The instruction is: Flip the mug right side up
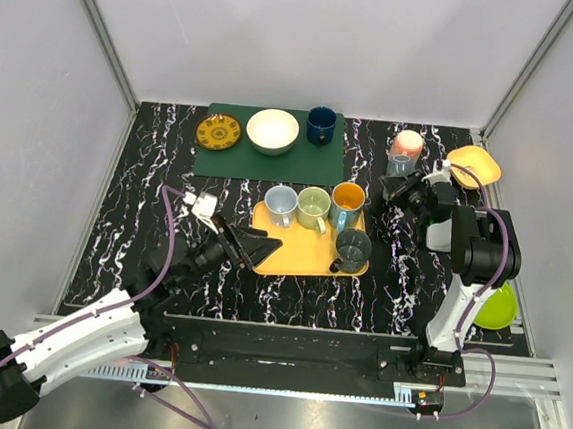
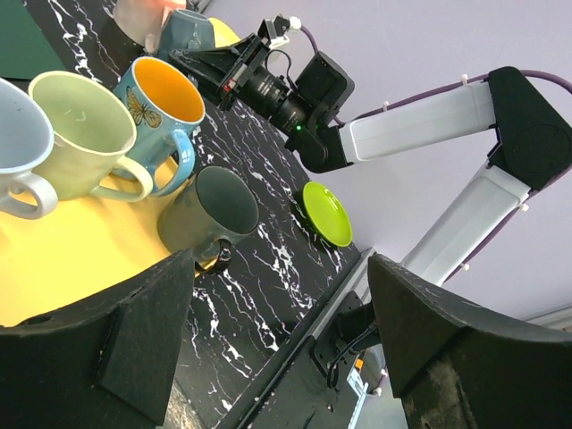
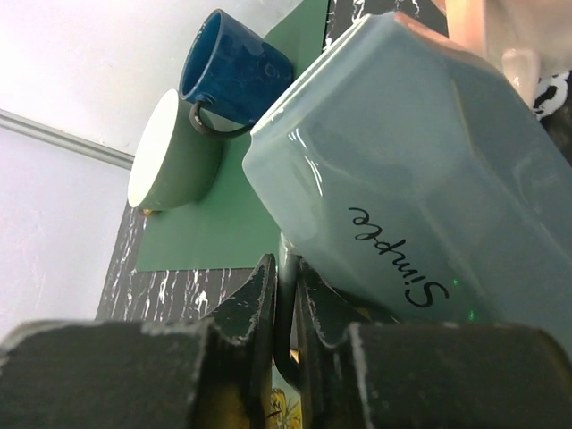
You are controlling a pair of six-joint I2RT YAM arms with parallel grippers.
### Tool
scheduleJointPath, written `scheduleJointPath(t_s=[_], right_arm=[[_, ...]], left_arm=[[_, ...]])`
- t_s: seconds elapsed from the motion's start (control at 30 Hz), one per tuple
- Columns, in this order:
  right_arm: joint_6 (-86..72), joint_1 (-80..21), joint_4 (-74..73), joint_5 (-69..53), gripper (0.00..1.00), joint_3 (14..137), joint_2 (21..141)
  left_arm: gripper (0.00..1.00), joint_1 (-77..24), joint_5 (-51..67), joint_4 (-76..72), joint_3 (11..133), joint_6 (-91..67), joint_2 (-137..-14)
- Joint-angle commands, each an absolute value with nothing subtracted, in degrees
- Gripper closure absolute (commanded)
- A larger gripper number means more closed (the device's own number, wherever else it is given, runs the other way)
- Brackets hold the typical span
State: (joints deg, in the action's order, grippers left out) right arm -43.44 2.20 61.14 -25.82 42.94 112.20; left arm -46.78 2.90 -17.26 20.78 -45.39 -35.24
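Far right of surface (image 1: 401,285): right gripper (image 3: 286,290), jaws pinching handle of grey-blue mug (image 3: 402,179), a hold likely chosen for rotating it upright. Left gripper (image 1: 252,242) hovers, jaws spread.

Overhead cam, close wrist cams: all see mug (image 3: 402,152).

On the black marbled desk (image 1: 148,192), a yellow plastic tray (image 1: 292,260) carries four upright mugs: pale blue mug (image 1: 280,204), pale green mug (image 1: 313,207), orange-lined blue mug (image 1: 348,202), dark grey mug (image 1: 353,248). Behind it, a green mat (image 1: 316,162) holds a patterned yellow plate (image 1: 218,131), cream bowl (image 1: 273,130) and navy mug (image 1: 321,124).
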Motion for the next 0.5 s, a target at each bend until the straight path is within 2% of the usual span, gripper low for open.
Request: scheduleJointPath(t_s=[0.0, 0.17, 0.47], right_arm=[[-40.7, 2.5, 56.8, -22.5, 0.98, 40.1, 107.3], [-40.7, 2.5, 49.8, -20.9, 0.91, 38.8, 104.2], [-41.6, 2.5, 44.0, -19.1, 0.86, 37.4, 101.9]], left_arm=[[0.19, -46.5, 4.4, -21.7, 19.6, -46.8, -35.2], [0.19, -46.5, 5.9, -24.3, 18.6, -49.0, -36.4], [0.19, -46.5, 7.4, -23.9, 18.2, -49.5, -36.0]])
